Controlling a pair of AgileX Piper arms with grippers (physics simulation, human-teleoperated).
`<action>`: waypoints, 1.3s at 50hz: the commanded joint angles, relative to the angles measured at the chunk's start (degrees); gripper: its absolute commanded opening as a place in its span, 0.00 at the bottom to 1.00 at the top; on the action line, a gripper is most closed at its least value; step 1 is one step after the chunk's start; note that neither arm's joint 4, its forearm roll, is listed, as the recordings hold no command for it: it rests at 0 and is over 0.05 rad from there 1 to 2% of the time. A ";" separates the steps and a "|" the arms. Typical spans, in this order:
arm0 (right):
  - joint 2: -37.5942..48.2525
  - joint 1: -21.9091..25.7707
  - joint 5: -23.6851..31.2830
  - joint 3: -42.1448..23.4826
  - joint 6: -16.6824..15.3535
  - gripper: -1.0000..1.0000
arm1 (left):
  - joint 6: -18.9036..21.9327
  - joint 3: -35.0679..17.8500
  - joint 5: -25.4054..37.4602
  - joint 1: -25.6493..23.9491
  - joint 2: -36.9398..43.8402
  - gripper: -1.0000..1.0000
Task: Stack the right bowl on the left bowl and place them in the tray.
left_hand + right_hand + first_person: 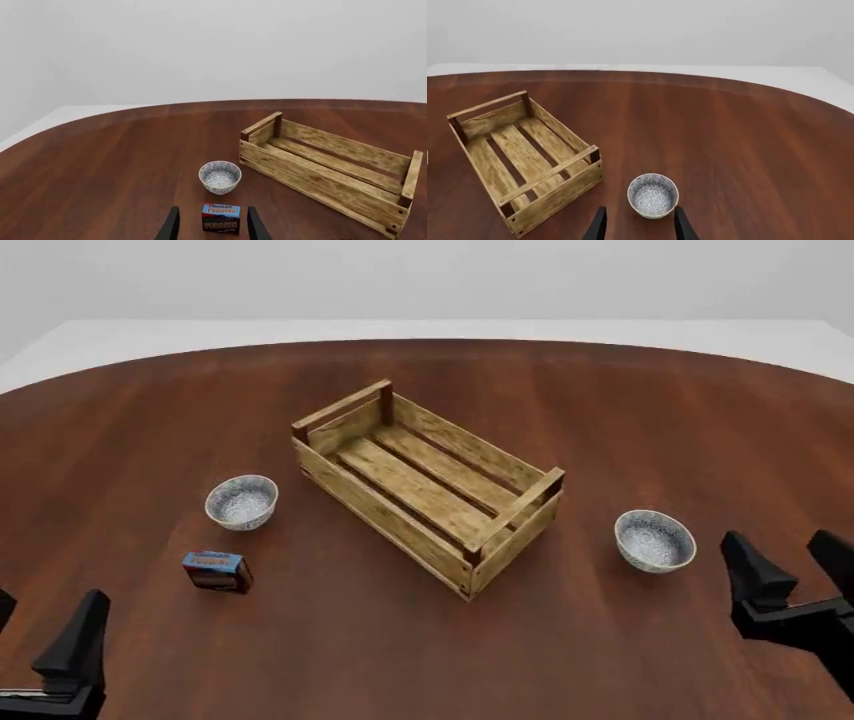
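Only left wrist view reads pudding box [221,218] label, both pincers spread, empty.

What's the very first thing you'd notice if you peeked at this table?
The big wooden tray sits slantwise in the middle of the dark brown table, empty inside. A speckled bowl stands on each side of it, the left bowl and the right bowl, both upright and empty. A little blue-topped pudding box lies just nearer than the left bowl, and both grippers, left gripper and right gripper, wait open at the near edge.
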 commanded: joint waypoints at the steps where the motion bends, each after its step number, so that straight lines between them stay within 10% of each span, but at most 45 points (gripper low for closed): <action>1: 10.25 1.87 1.56 -7.05 -0.32 1.00 | 0.38 0.25 -0.06 -0.14 -0.05 1.00; 30: 35.37 -3.91 11.55 -27.54 -1.62 1.00 | 1.13 -1.49 1.17 -0.52 0.22 1.00; 65: 54.21 -9.06 7.72 -33.53 -3.03 1.00 | 1.22 -2.30 1.92 -0.88 0.01 1.00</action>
